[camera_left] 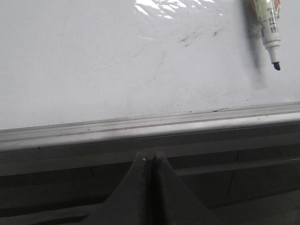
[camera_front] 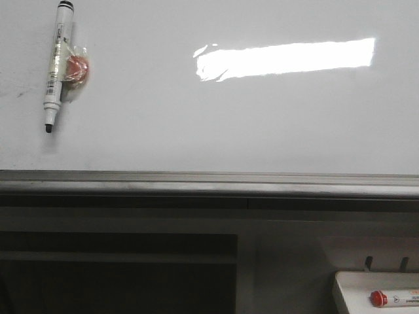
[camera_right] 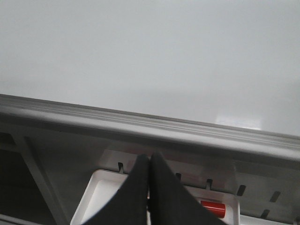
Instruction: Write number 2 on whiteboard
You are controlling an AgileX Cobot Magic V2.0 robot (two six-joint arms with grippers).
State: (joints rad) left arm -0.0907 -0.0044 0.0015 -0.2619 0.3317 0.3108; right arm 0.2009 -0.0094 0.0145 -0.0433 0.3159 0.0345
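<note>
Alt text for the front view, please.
A blank whiteboard with bright rectangular glare; no 2 is written yet. An uncapped black marker is taped at upper left, and a red-capped marker lies in a white tray below.

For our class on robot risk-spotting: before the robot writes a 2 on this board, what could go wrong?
1. The black marker is taped to the whiteboard; pulling might fail or smear.
2. Its tip is uncapped and may have dried.
3. Both grippers, left and right, are shut, needing opening first.

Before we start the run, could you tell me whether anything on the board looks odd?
Yes: an uncapped black marker hangs on the whiteboard, taped to a red magnet. No "2" is written.
</note>
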